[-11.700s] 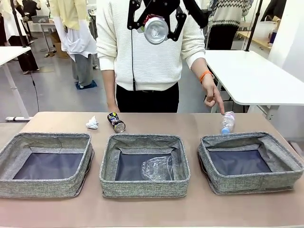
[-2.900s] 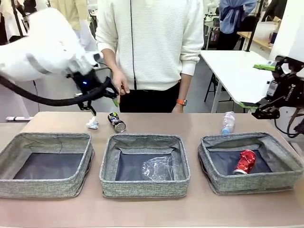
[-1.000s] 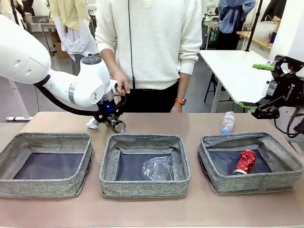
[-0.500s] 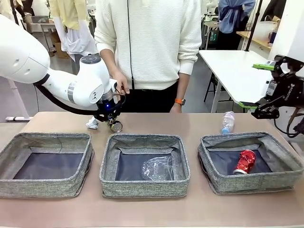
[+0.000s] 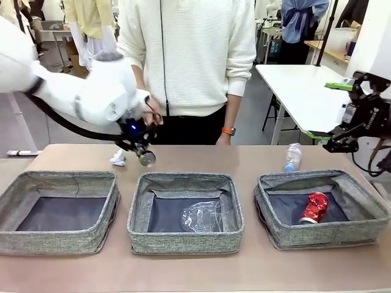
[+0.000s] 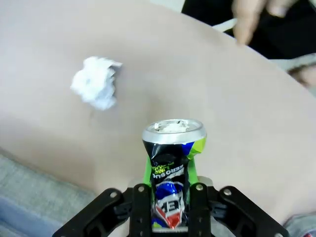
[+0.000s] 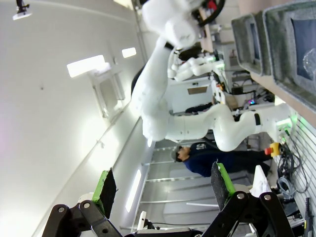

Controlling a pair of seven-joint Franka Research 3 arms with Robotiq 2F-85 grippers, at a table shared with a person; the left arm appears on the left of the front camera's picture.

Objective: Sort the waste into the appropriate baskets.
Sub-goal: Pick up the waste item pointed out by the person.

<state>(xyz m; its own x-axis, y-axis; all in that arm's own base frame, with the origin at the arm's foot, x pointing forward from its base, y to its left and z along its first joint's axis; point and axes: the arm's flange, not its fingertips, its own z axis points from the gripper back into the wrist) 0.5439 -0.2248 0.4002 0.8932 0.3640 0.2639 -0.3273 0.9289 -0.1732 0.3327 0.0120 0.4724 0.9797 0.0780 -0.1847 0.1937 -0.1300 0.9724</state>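
- Now, L pincer (image 6: 170, 190) is clamped on the dark blue-black can (image 6: 173, 148), silver top facing out, nr the far edge of the surface (image 5: 256, 268).
- White paper wad (image 5: 118, 159) lies just beside it, behind the L basket (image 5: 61, 177).
- R pincer (image 5: 328, 111): jaws wide apart, nothing in them, up past the R end.
- Small clear bottle (image 5: 293, 157) lies behind the R basket (image 5: 317, 178); red can (image 5: 314, 207) is inside it.
- Clear cup (image 5: 201, 217) is in the mid basket (image 5: 183, 179).
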